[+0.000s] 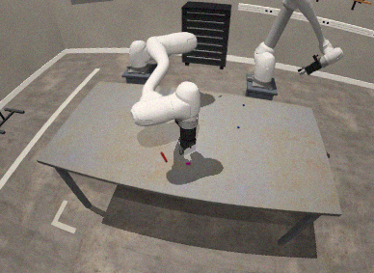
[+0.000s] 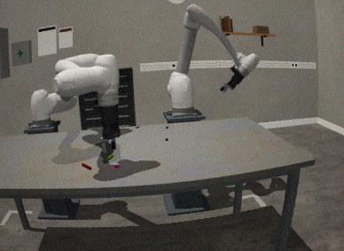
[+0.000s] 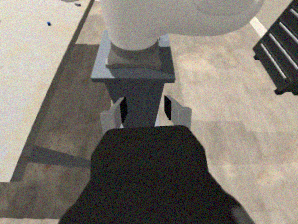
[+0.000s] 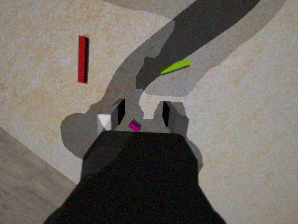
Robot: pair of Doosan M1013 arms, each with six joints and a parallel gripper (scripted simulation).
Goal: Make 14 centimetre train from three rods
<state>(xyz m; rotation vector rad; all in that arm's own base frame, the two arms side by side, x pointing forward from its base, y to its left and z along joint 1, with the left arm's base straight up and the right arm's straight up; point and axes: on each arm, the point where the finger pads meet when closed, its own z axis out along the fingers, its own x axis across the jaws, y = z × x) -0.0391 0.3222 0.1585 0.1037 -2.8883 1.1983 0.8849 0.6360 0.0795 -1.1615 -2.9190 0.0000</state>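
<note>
Three coloured rods lie apart around the right arm's open gripper

Landmark: the magenta rod [image 1: 188,163] [image 2: 116,166] [image 4: 134,126], lying in shadow on the tabletop [image 1: 270,165] [image 2: 222,156] [image 3: 25,75] [image 4: 240,150]. In the top view, the red rod [image 1: 164,157] [image 2: 86,166] [image 4: 82,59] is left of it. In the exterior view, the lime rod [image 2: 110,157] [image 4: 176,66] is just behind it; from above, the right gripper [image 1: 188,150] [image 2: 109,146] [image 4: 144,107] blocks the lime rod. That gripper is near the magenta rod, jaws spread, holding nothing. Two small blue rods, one farther [image 1: 243,105] [image 2: 167,128], one nearer [image 1: 238,127] [image 2: 167,139], lie well behind it. The left gripper [image 1: 303,70] [image 2: 225,88] [image 3: 145,104], far from it, also has spread, empty jaws.
</note>
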